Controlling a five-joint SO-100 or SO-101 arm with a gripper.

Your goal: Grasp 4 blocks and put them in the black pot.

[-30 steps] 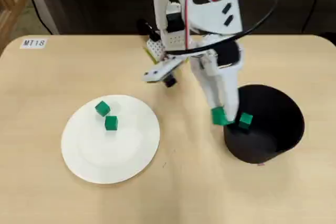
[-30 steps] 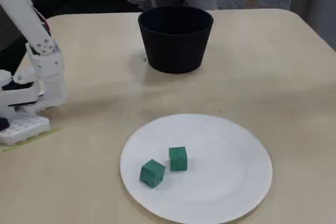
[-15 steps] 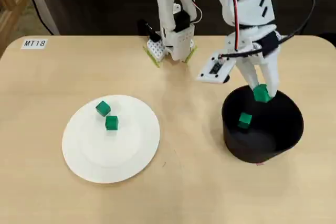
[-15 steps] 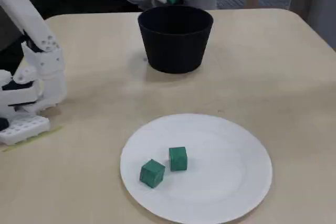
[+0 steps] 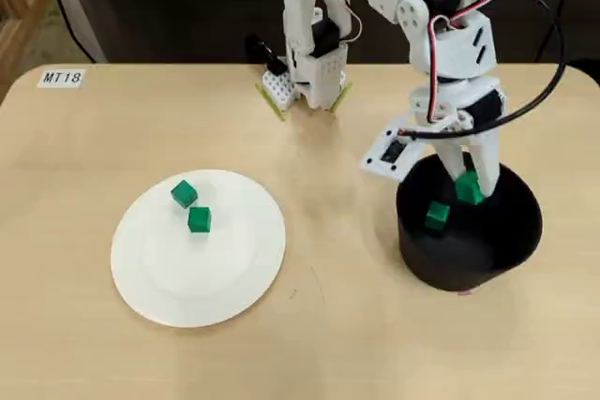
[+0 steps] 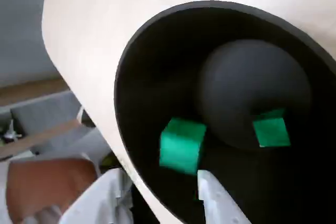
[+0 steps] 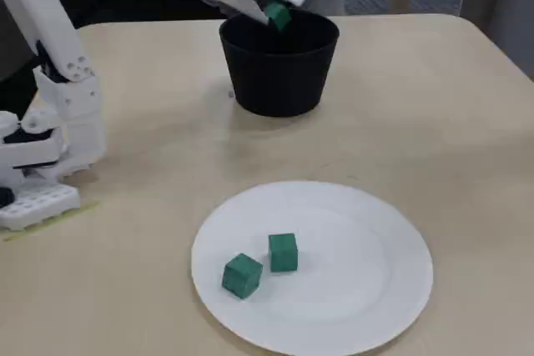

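The black pot [image 5: 521, 236] stands at the right in the overhead view. One green block [image 5: 436, 215] lies on its floor, also in the wrist view [image 6: 271, 130]. My gripper [image 5: 466, 180] hangs over the pot's mouth. A second green block [image 6: 181, 145] sits at its tip, slightly blurred, against one white finger [image 6: 212, 195] with nothing on its other side. This block [image 7: 277, 14] is at rim height in the fixed view. Two more green blocks [image 5: 184, 194] [image 5: 199, 219] rest on the white plate [image 5: 169, 278].
The arm's white base [image 5: 309, 77] is clamped at the table's far edge in the overhead view. A label reading MT18 [image 5: 62, 78] is stuck at the far left corner. The plate [image 7: 367, 289] lies near the front edge in the fixed view.
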